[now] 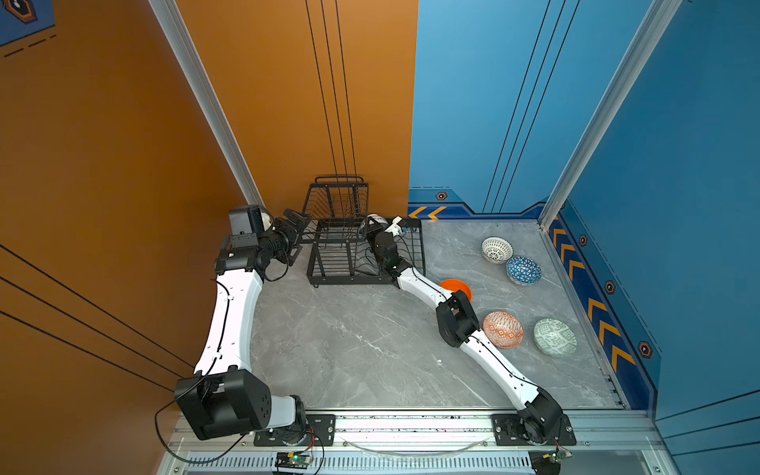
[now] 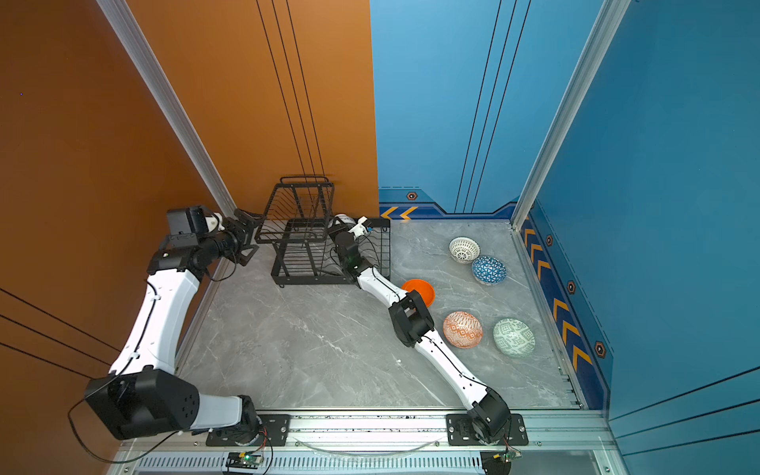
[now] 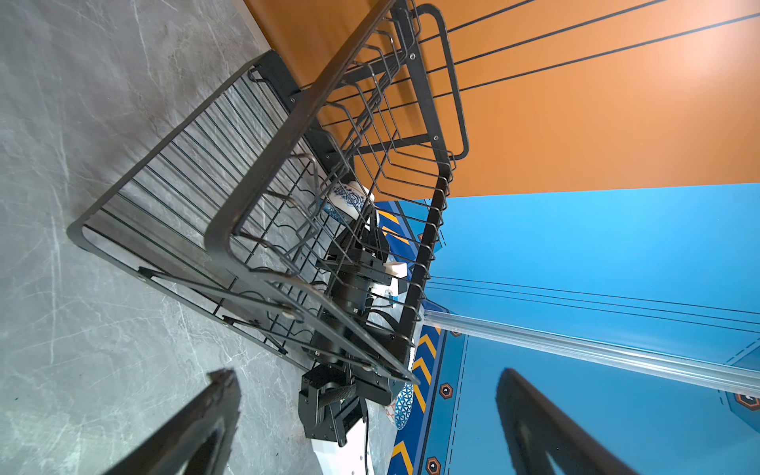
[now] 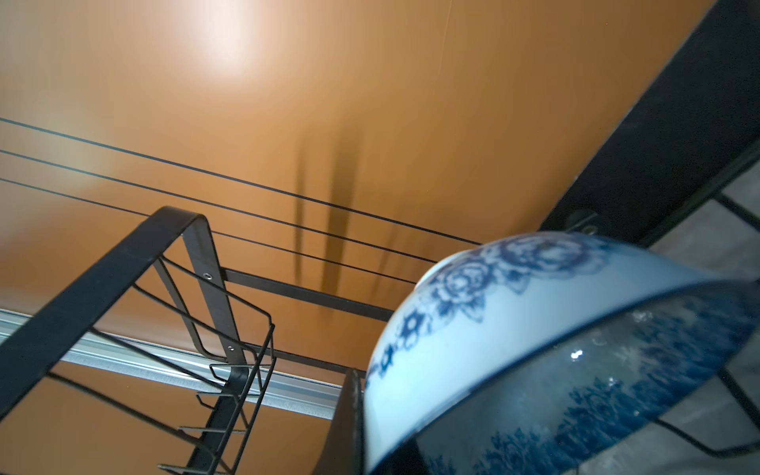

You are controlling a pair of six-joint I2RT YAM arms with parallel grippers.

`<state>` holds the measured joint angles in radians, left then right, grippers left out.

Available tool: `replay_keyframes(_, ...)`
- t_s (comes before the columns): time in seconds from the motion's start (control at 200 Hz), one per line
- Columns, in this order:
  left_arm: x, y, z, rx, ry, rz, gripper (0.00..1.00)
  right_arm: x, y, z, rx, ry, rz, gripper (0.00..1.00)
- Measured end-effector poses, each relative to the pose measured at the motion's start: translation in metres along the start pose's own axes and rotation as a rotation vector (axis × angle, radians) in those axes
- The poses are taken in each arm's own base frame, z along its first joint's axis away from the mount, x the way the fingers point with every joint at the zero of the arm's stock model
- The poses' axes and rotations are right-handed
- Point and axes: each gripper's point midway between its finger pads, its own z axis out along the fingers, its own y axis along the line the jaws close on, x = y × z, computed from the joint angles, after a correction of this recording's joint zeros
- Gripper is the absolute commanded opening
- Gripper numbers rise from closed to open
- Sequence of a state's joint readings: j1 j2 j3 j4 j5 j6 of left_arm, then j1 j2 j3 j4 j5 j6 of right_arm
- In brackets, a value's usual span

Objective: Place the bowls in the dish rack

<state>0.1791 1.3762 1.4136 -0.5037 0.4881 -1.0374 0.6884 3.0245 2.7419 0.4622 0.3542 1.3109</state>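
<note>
The black wire dish rack (image 1: 349, 283) (image 2: 312, 283) stands at the back of the table against the orange wall. My right gripper (image 1: 372, 227) reaches into its lower tray, shut on the rim of the blue-white floral bowl (image 4: 493, 337) (image 3: 347, 199), which is tilted on edge; one finger (image 4: 347, 427) presses its outside. My left gripper (image 1: 298, 224) (image 3: 366, 427) hangs open and empty just left of the rack's raised basket. On the table to the right lie the white lattice bowl (image 1: 497, 249), blue triangle bowl (image 1: 523, 270), plain orange bowl (image 1: 455, 288), orange-white geometric bowl (image 1: 502, 329) and pale green bowl (image 1: 554, 336).
The right arm's elbow (image 1: 456, 320) sits over the near edge of the plain orange bowl and close beside the orange-white one. The orange wall (image 1: 288, 123) is right behind the rack, and the blue wall (image 1: 658, 246) borders the table on the right.
</note>
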Motion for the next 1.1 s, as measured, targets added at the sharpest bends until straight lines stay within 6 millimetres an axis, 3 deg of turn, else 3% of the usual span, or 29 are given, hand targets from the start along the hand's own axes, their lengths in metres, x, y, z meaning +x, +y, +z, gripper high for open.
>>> replay_keyframes(0.495, -0.007, 0.009, 0.001, -0.002, -0.011, -0.013, 0.98, -0.003, -0.003, -0.002, 0.037, -0.049, 0.031, 0.00)
replay_keyframes(0.651, -0.025, 0.015, -0.005, -0.009, -0.053, -0.025, 0.98, -0.002, -0.002, -0.002, 0.038, -0.047, 0.040, 0.00)
replay_keyframes(0.836, -0.046, 0.005, -0.007, 0.007, -0.092, 0.015, 0.98, -0.009, -0.005, 0.002, 0.040, -0.035, 0.052, 0.00)
replay_keyframes(0.931, -0.051, 0.006, -0.001, 0.004, -0.094, 0.020, 0.98, -0.015, -0.006, 0.006, 0.037, -0.019, 0.063, 0.00)
replay_keyframes(1.101, -0.060, 0.024, 0.021, -0.046, -0.090, 0.009, 0.98, -0.016, -0.006, 0.008, 0.030, 0.010, 0.085, 0.00)
